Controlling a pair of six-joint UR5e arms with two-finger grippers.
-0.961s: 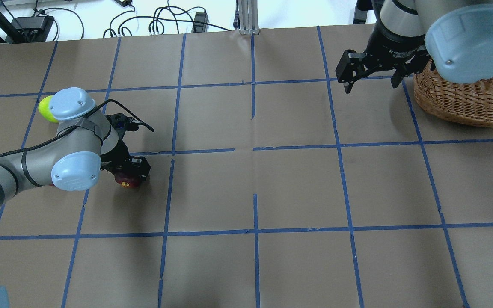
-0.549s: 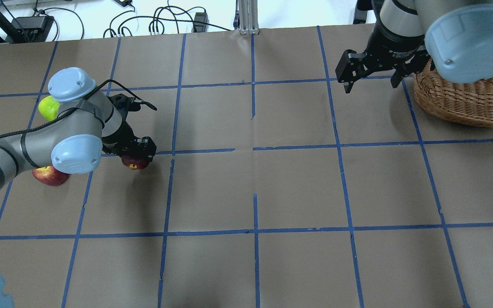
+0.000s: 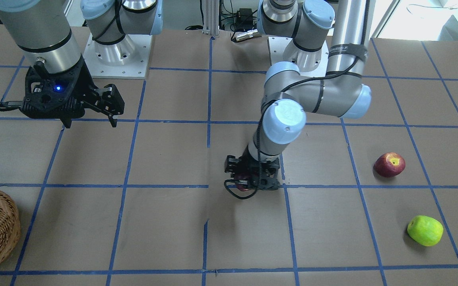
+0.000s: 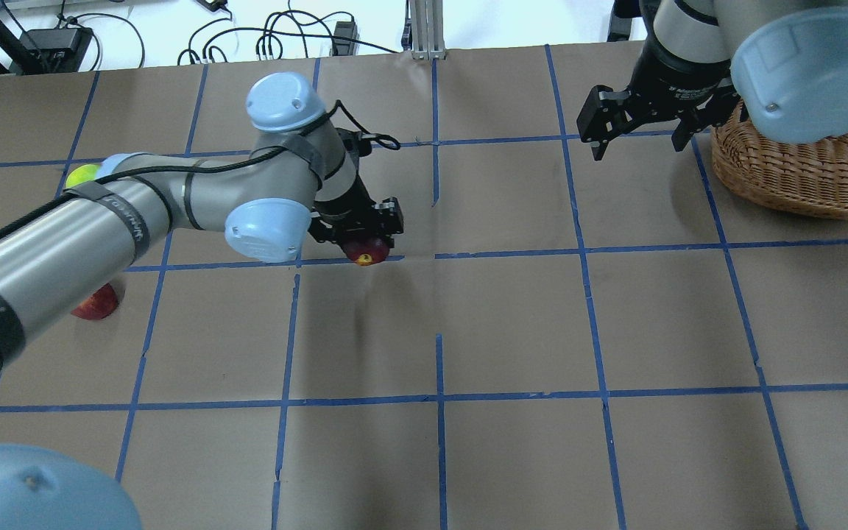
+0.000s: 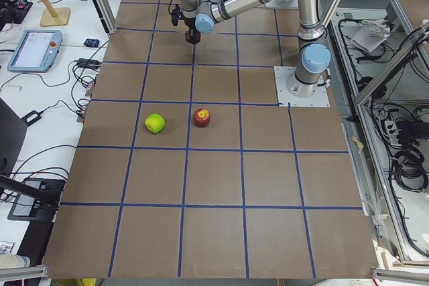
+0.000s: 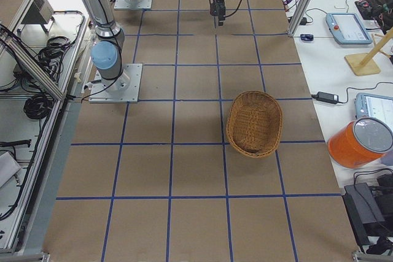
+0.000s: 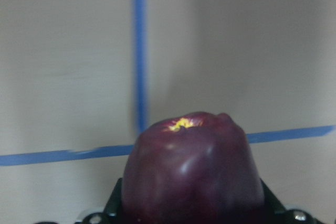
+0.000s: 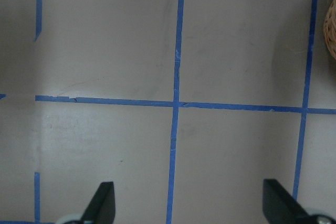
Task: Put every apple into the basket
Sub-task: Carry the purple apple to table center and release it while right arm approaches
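The left gripper [image 4: 356, 237] is pointing down over the middle of the table [image 4: 512, 331], just on the left arm's side of the centre line, and its jaws are clamping the dark maroon apple [image 4: 365, 252] between them; in the left wrist view the apple is filling the space between the fingers, its yellow-flecked stem end showing at the top, and the jaws are standing only as wide as the fruit; the apple is hanging above the brown paper over a crossing of blue tape lines, with its shadow falling apart from it on the sheet, so it is being carried clear of the surface; the red apple [image 3: 389, 164] with the yellow stem patch is lying on the table well off to the robot's left, and the yellow-green apple [image 3: 425, 230] is lying near it, farther from the robot's base, the two not touching; the right gripper [image 4: 641, 143] is hovering above the table on the far right side, its fingers spread wide apart and gripping nothing, as the right wrist view is showing only bare paper and tape between the two fingertips [image 8: 102, 203]; the basket [image 4: 799, 177] is sitting on the table just beside the right gripper, toward the robot's right, and well apart from all three apples; the right arm is hiding part of it in the overhead view, and what is showing of its inside is holding no apple.
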